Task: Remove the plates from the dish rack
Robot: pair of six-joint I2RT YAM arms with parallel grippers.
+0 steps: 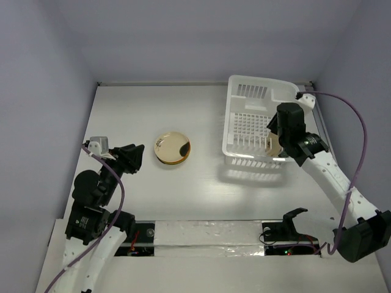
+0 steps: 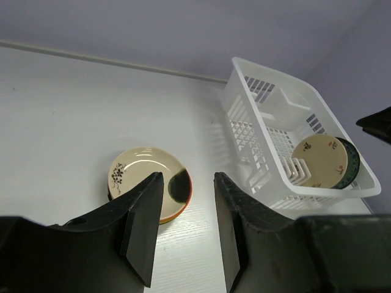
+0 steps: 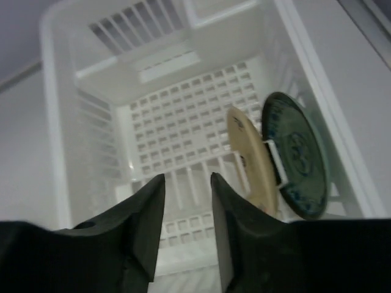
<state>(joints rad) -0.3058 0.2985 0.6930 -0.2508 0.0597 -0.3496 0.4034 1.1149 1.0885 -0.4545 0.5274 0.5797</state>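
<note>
The white dish rack (image 1: 230,116) stands at the back right of the table. Two plates stand upright in its slots at the near right: a cream plate (image 3: 249,160) and, behind it, a teal-blue patterned plate (image 3: 299,152). Both also show in the left wrist view, cream plate (image 2: 317,160) and teal-blue plate (image 2: 353,163). My right gripper (image 3: 187,177) hovers over the rack, left of the cream plate, open and empty. A stack of plates (image 1: 172,148) lies flat mid-table, a cream floral one on top and an orange-red rim beneath (image 2: 183,201). My left gripper (image 2: 186,177) hangs open and empty, near-left of the stack.
A purple cable (image 1: 360,122) loops from the right wrist past the rack's right side. A shiny taped strip (image 1: 208,235) runs along the near edge, with a black bracket (image 1: 287,224) on it. Walls close the table at the back and both sides.
</note>
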